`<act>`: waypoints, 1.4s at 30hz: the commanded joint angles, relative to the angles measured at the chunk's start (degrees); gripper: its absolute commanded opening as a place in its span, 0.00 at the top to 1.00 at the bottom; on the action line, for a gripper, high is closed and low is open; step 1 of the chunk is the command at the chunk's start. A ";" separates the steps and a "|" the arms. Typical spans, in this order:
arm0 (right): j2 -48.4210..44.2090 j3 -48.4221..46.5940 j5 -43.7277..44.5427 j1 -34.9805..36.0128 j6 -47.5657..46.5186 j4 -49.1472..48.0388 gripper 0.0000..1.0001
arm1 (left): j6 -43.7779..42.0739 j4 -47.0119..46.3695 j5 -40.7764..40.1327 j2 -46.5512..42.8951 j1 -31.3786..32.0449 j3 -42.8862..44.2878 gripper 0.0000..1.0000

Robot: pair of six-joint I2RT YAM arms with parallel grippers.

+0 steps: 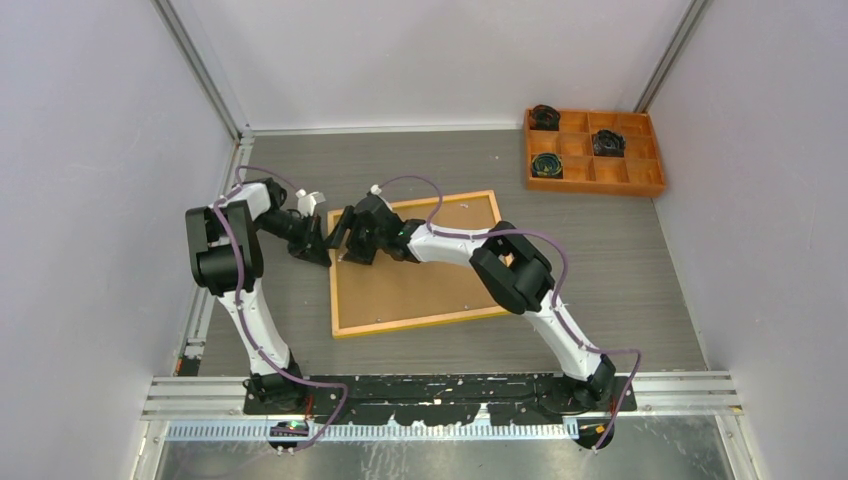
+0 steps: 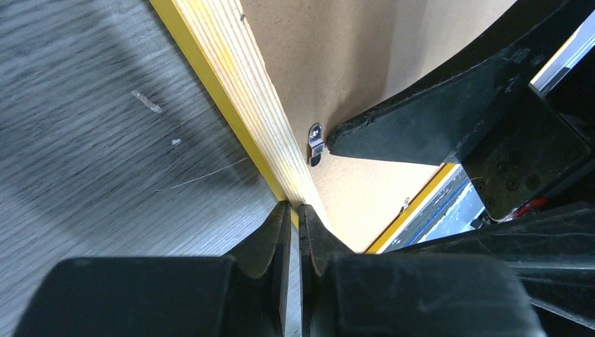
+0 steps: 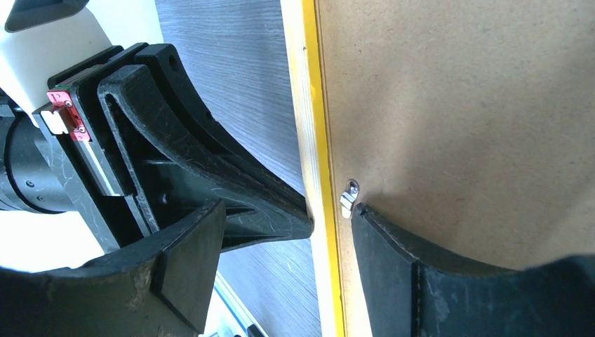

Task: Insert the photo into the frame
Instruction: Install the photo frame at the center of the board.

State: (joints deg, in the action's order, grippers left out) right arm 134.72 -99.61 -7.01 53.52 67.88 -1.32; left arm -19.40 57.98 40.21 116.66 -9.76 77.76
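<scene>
The frame [image 1: 415,325] lies back-up on the table, its light wood rail [image 2: 238,91] with a yellow edge showing, and the brown backing board [image 1: 420,285] sits inside it. The photo is not in view. My left gripper [image 1: 318,250] is shut, its tips [image 2: 295,207] against the outside of the frame's left rail [image 3: 302,105]. My right gripper [image 1: 347,240] is open and straddles that rail [image 3: 288,217]. One of its fingers [image 3: 393,260] rests on the backing board [image 3: 456,105] with its tip at a small metal tab [image 3: 349,198], which also shows in the left wrist view [image 2: 316,144].
An orange compartment tray [image 1: 600,187] with dark coiled items stands at the back right. Both arms meet at the frame's left edge. White walls enclose the grey table [image 1: 620,280] on three sides.
</scene>
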 commanded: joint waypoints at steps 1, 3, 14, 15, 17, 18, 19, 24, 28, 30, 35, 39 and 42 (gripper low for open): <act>1.56 -2.11 -0.04 0.51 0.18 0.26 0.29 | -1.58 -2.43 -2.19 1.56 0.34 -0.72 0.92; 1.96 -2.31 -0.03 0.49 0.34 0.31 0.29 | -1.69 -2.43 -2.38 1.58 0.28 -0.80 0.93; 3.77 -3.85 0.23 0.52 1.04 0.28 0.40 | -2.19 -2.28 -2.36 1.54 0.27 -1.03 0.94; 3.85 -3.92 0.24 0.53 1.10 0.25 0.40 | -2.26 -2.26 -2.40 1.42 0.27 -1.06 0.94; 4.05 -4.19 0.24 0.46 1.12 0.33 0.40 | -2.44 -2.12 -2.41 1.31 0.28 -1.04 0.94; 4.08 -4.25 0.24 0.41 1.10 0.29 0.40 | -2.48 -2.08 -2.41 1.32 0.31 -1.03 0.94; 4.08 -4.25 0.22 0.41 1.11 0.27 0.40 | -2.54 -2.01 -2.48 1.29 0.28 -1.01 0.94; 1.97 -2.91 -0.16 0.30 0.74 -0.02 0.40 | -2.93 -1.54 -2.52 1.25 0.34 -0.73 0.94; -3.53 2.30 -1.42 -1.05 0.54 -1.63 0.35 | -4.25 0.46 -2.15 0.75 -0.14 0.44 0.94; -7.77 6.63 -1.73 -2.99 0.00 -2.69 0.28 | -5.37 1.85 -1.92 -0.03 -0.90 1.70 0.93; -22.14 19.75 1.59 -10.22 -5.11 -0.83 0.14 | -8.50 4.05 -3.90 -1.23 -2.52 3.06 0.87; -34.07 27.82 9.87 -18.07 -12.29 7.71 0.05 | -9.97 2.24 -5.79 -3.28 -1.85 -0.55 0.81; -38.35 31.46 14.11 -24.32 -15.81 11.47 0.01 | -10.22 0.11 -7.39 -5.26 -0.95 -3.97 0.75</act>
State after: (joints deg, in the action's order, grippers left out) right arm 103.61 -71.53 -2.09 35.00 59.57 4.51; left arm -27.24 59.31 35.33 115.90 -11.68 77.19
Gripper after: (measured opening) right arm 0.969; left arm 0.217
